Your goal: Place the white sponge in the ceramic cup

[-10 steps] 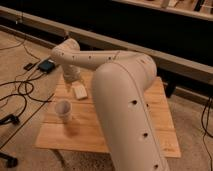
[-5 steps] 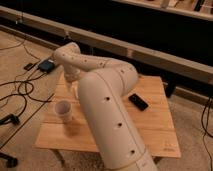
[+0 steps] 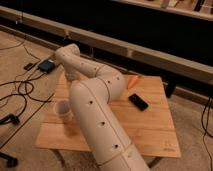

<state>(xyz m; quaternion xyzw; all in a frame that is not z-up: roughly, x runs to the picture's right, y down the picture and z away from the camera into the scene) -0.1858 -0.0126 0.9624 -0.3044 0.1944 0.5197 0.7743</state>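
On the wooden worktop (image 3: 150, 135), the ceramic cup (image 3: 63, 109) is seen at left; claw and white sponge are hidden behind the arm (image 3: 95, 115) beside it, so the grip cannot be told. Soft and light, the sponge is probably best pinched across its edges.

You see the arm (image 3: 95, 120) in a smooth, off-white shell that looks like plastic, with a soft satin sheen. Its big link hides the gripper over the table's far left part. The table (image 3: 145, 132) is pale wood in planks, matt. The ceramic cup (image 3: 63, 109) looks glossy and smooth. The phone (image 3: 138, 101) is glossy black.
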